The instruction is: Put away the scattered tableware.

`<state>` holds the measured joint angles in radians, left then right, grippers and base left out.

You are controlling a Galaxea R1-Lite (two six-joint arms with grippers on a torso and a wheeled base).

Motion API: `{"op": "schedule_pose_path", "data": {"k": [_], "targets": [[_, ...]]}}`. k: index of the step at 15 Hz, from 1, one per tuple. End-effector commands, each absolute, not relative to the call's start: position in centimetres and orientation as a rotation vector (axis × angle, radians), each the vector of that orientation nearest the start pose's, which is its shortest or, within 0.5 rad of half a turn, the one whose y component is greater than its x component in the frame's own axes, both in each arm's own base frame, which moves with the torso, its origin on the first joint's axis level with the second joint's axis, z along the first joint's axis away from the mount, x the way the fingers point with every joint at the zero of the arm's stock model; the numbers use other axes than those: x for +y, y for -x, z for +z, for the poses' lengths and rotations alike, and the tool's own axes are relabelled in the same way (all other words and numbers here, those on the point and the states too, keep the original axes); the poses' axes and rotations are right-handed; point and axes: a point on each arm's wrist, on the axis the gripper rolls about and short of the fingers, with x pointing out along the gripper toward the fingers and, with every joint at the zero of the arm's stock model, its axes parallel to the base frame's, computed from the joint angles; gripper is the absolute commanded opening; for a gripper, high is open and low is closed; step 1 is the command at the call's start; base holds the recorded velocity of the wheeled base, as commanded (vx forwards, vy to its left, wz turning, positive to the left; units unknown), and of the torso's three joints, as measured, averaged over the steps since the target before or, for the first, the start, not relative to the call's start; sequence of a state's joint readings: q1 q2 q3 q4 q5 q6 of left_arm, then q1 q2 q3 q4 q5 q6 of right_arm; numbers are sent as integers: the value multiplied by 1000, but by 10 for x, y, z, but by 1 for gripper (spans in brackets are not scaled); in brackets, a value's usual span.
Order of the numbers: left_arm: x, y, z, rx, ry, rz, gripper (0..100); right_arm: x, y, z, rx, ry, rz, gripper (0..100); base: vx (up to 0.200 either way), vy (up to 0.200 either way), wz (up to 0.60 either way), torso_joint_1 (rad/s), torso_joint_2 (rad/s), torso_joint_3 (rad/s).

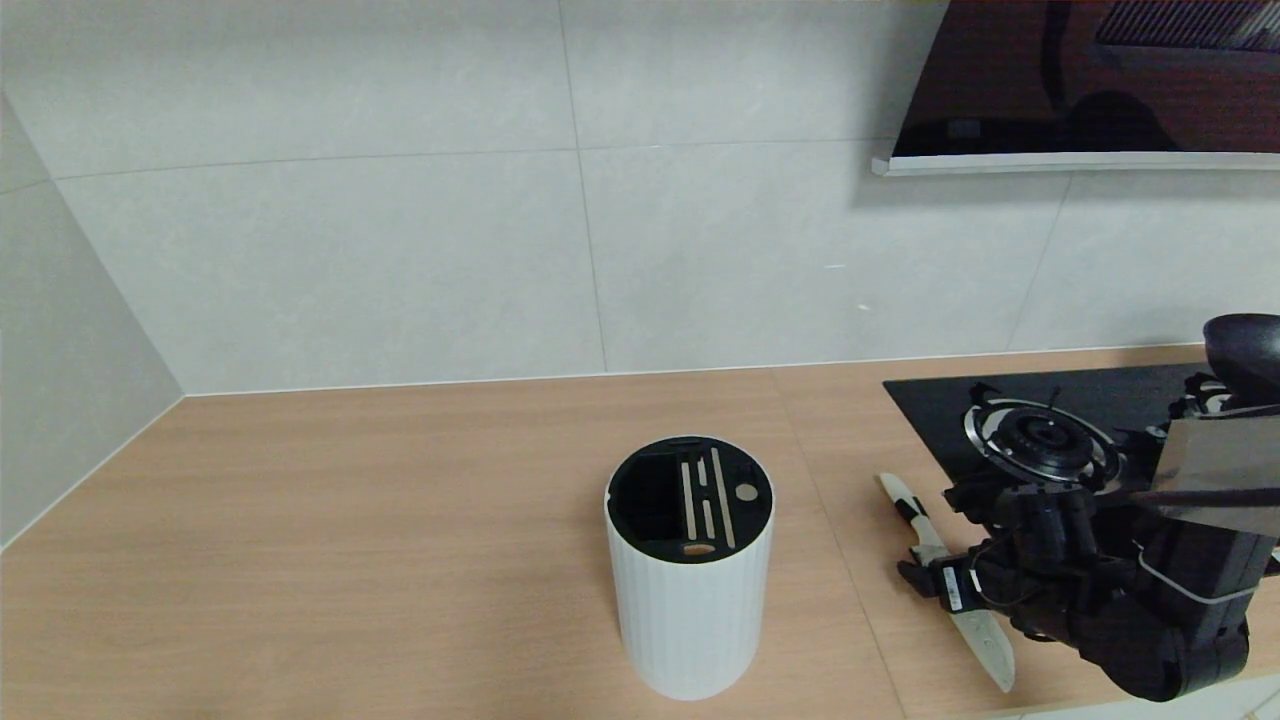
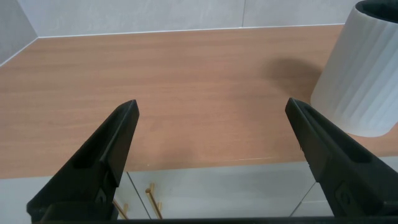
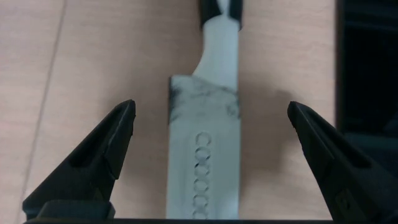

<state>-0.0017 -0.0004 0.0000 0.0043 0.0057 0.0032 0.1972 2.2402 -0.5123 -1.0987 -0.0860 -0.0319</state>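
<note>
A knife (image 1: 985, 645) with a pale blade and a white-and-black handle lies flat on the wooden counter, just left of the cooktop. My right gripper (image 1: 935, 540) hangs open directly over it. In the right wrist view the knife (image 3: 205, 124) lies between the two spread fingers (image 3: 118, 143), near where blade meets handle, and they do not touch it. A white ribbed knife holder (image 1: 690, 590) with a black slotted top stands upright mid-counter. My left gripper (image 2: 211, 109) is open and holds nothing over the counter's front edge, beside the holder (image 2: 364, 74).
A black gas cooktop (image 1: 960, 420) with a burner ring (image 1: 1045, 440) sits at the right, and a dark pot (image 1: 1245, 350) stands on its far side. The tiled wall closes off the back and left. Bare wooden counter (image 1: 350, 520) stretches left of the holder.
</note>
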Motion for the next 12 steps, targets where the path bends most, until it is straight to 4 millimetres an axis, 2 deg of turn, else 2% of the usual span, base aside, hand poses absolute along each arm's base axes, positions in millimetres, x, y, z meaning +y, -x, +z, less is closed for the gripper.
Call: {"op": "schedule_pose_path", "data": {"k": [1,2,3,12], "targets": [[0,23,75,5,-3,5,100,60,-311,-12,626,121,118,100,0,0,0,0,0,0],[0,23,75,5,-3,5,100,61,-312,-12,626,121,118,100,0,0,0,0,0,0],[0,23,75,5,-3,5,100,61,-313,-13,627,119,118,0,0,0,0,0,0,0],[0,23,75,5,-3,5,100,61,-315,-9,609,119,117,0,0,0,0,0,0,0]]}}
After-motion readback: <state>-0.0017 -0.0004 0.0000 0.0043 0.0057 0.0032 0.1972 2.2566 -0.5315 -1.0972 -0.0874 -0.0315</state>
